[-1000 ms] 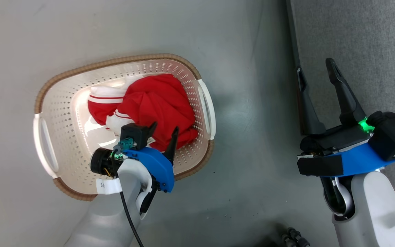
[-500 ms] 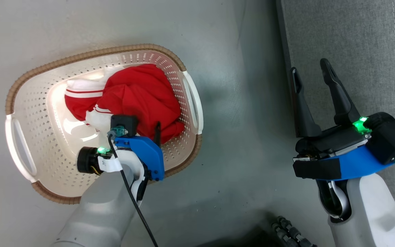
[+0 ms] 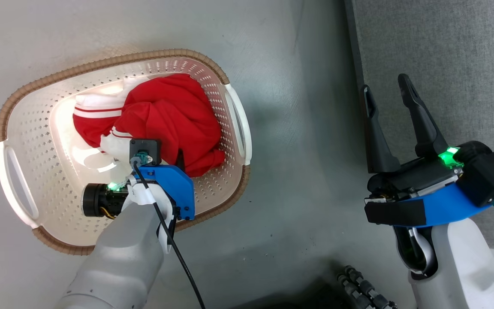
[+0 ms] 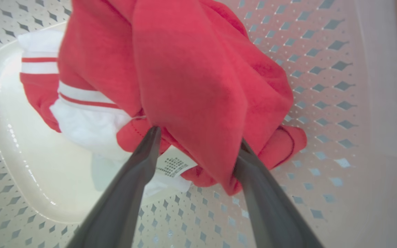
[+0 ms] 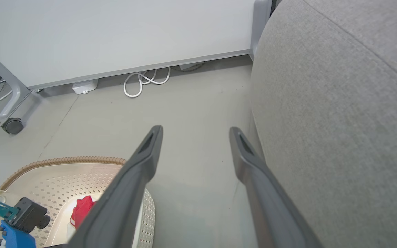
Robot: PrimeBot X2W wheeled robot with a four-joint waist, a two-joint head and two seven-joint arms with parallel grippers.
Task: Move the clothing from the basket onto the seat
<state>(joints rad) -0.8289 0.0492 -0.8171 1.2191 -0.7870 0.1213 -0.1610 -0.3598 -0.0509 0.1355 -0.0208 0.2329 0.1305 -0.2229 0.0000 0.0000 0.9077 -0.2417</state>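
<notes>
Since a second ago, the left gripper [image 4: 198, 137] has been lowered further into the basket [image 3: 32, 141], so less of its fingers is seen from the head camera. That camera has been shifted a bit too, so the sideways slide of the whole scene isn't counted as anything moving.

The clothing [image 3: 170, 116] is bunched up in the basket, more toward the side nearest the seat [image 3: 435, 43], with its white striped trim turned to the other side. The basket is parked on the floor [image 3: 307, 171], well apart from the seat.

From the left wrist, the jaws are seen spread wide and set either side of a thick red fold. One fingertip is pressed in just beside the small white label [image 4: 172, 167], and the other is tucked behind the fold's edge. Nothing is pinched yet.

The right gripper [image 3: 384, 83] is held up over the seat's edge, with its jaws fully apart and nothing between them. Not a single garment is laid on the seat so far.
</notes>
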